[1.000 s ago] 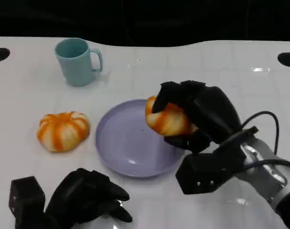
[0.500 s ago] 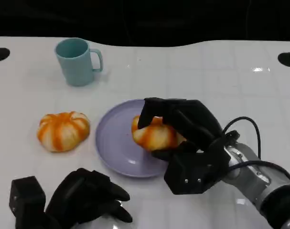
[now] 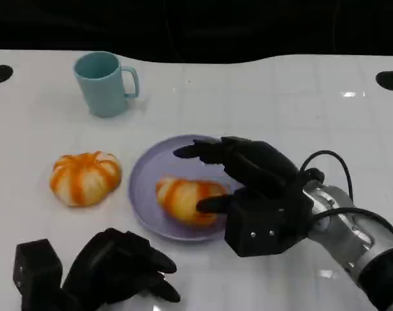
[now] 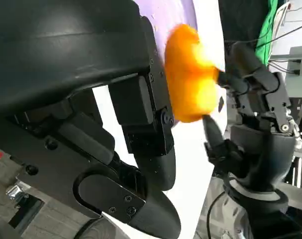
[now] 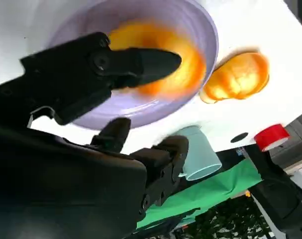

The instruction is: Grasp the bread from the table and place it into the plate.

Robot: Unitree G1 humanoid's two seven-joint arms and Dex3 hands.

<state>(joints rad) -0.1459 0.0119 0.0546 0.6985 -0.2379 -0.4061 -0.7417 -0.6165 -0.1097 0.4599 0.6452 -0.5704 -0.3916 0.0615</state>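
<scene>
Your right hand [image 3: 248,188] hovers with fingers spread apart, holding nothing, at the plate's [image 3: 147,181] 3 o'clock edge. The bread [image 3: 183,199] lies inside the plate, toward 5 o'clock. Placing looks done; only withdrawing the hand remains.

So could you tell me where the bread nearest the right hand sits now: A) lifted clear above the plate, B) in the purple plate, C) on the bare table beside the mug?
B: the bread lies in the purple plate, with the right hand spread over it.
</scene>
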